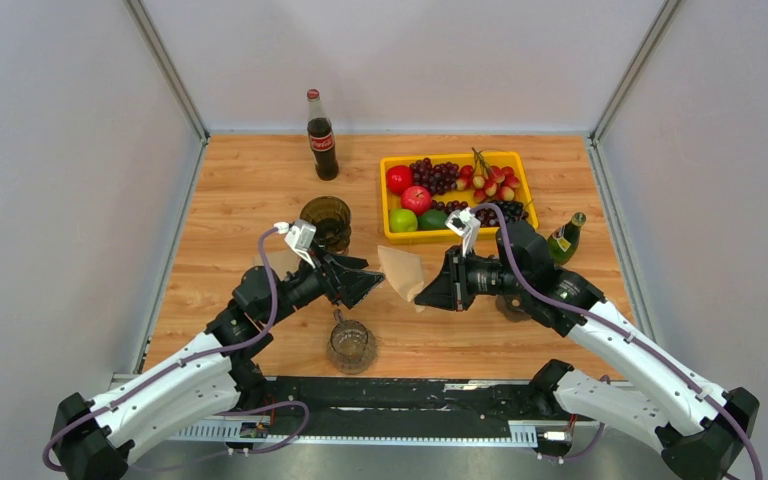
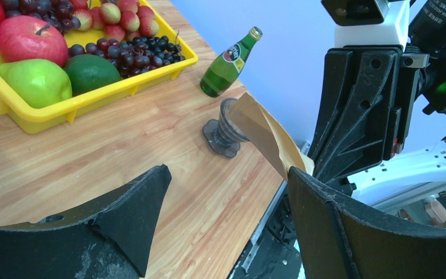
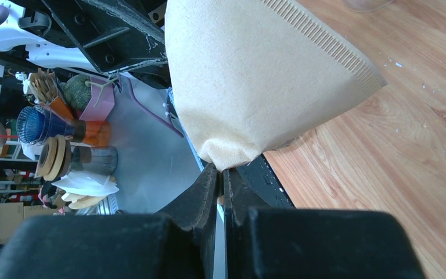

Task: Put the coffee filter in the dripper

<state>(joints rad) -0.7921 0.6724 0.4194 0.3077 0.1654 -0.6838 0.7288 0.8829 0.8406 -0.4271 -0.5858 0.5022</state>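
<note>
The right claw (image 3: 220, 174) is pinching its two fingers shut on the narrow lower tip of the coffee filter (image 3: 255, 75), and the tan paper cone is fanning out from that grip, lifted clear of the counter (image 1: 260, 180). From above, the filter is hanging in the air between the two arms. The left claw (image 2: 227, 174) is standing wide open and holding nothing, with its fingertips just beside the paper's free edge. The filter is looking thin, light and limp. It is lying folded flat, with a crimped seam running along one side. By my judgement it will be creasing or slipping under any hard squeeze, so the stiffer seam or the rim near it is the better place to take hold of it. The two layers will also need parting so the cone can be opening out. Which vessel is the dripper is hard to tell. A clear glass piece with a handle (image 1: 350, 345) is sitting near the arm bases, and a small glass cone on a dark foot (image 2: 223, 131) is standing half hidden behind the paper.
</note>
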